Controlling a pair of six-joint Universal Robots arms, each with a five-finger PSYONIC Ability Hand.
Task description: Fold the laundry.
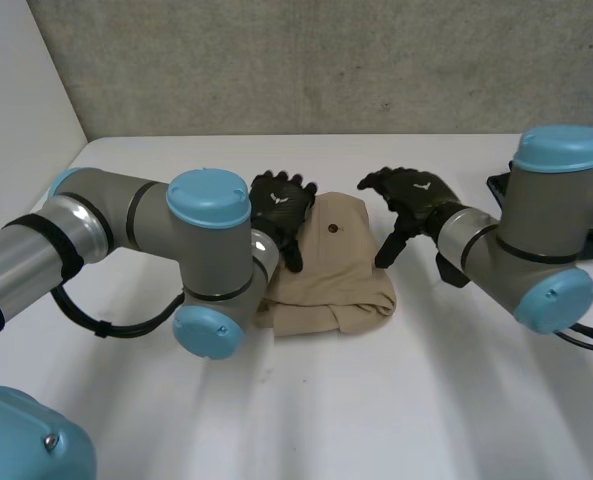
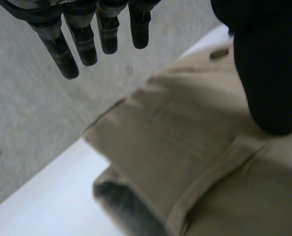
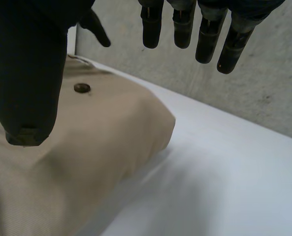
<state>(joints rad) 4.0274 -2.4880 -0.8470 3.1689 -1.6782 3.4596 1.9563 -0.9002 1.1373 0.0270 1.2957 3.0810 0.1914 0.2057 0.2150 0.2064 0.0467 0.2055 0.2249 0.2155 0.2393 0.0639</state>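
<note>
Left arm [image 1: 211, 265], grey elbow with light-blue caps, sits closest, reaching in over the white table [image 1: 376, 400]. Beige twill garment with a dark button [image 1: 331, 275] lies mid-table, nearer the far edge, already folded into a compact stack; near edge looks lumpy.

Left hand [image 1: 279, 205] is above the garment's far-left part: fingers [image 2: 81, 44] straight and spread, gripping nothing. Thumb is low over the cloth, contact unclear.

Right hand [image 1: 411, 200] is at the garment's right edge: fingers [image 3: 205, 39] straight, hanging clear, thumb over the cloth near the button [image 3: 81, 88], nothing held.

Judgement: late in the fold, with either a last half-fold or a flatten to go. Next move probably needs both hands down on opposite edges, pinching all the layers together so the stack doesn't slide apart.
</note>
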